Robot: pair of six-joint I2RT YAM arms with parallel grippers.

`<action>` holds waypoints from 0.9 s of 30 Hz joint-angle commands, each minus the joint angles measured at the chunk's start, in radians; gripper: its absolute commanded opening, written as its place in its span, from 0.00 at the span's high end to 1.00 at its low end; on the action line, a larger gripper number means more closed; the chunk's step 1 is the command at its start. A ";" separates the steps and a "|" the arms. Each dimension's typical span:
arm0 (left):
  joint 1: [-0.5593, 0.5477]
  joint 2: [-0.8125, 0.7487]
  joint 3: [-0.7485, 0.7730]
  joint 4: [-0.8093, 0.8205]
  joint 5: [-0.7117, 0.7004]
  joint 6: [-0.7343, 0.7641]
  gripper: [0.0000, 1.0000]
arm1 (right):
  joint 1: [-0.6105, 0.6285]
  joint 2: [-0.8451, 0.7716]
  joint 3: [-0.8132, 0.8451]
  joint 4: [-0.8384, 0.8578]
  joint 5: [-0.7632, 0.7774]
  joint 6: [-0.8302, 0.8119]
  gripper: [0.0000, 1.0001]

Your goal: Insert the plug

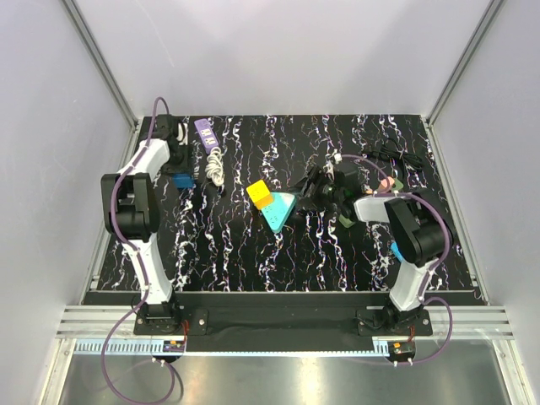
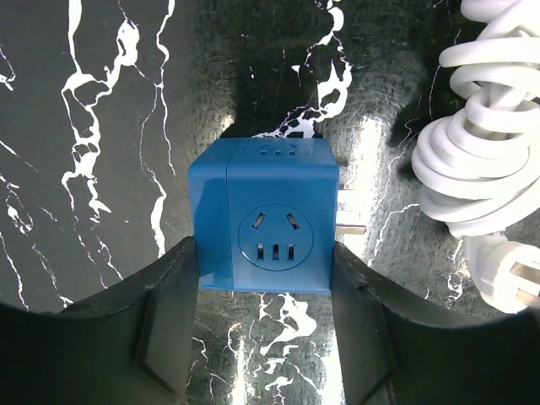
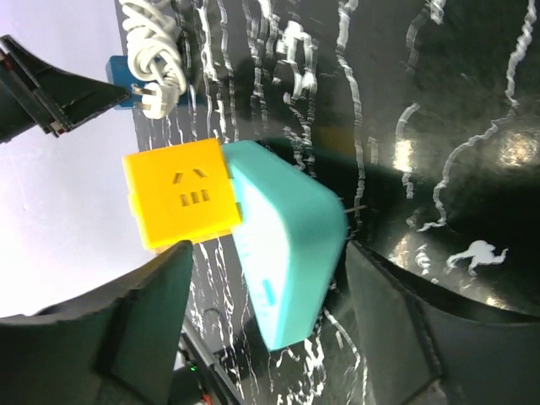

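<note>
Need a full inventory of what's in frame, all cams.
blue cube socket: 1, blue, far left, between the left fingers
white cable: 1, white, coiled beside the blue cube
power strip: 1, purple, far left
yellow cube socket: 1, yellow, centre, against the adapter
adapter: 1, teal, between the right fingers
black cable: 1, black, far right
table: 1, black, white veins
left fingers: 2, black
right fingers: 2, black, apart
</note>
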 commanded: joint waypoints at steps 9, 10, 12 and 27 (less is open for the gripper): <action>-0.019 -0.325 -0.212 -0.010 0.334 -0.035 1.00 | 0.014 -0.293 0.144 -0.333 0.030 -0.381 0.01; -0.022 -0.364 -0.254 -0.013 0.357 -0.038 1.00 | 0.020 -0.310 0.146 -0.315 0.013 -0.412 0.01; -0.062 -0.476 -0.296 -0.024 0.406 -0.042 1.00 | 0.052 -0.368 0.144 -0.296 0.007 -0.533 0.02; -0.304 -0.815 -0.408 -0.118 0.700 -0.150 1.00 | 0.392 -0.459 0.133 -0.241 0.005 -1.024 0.00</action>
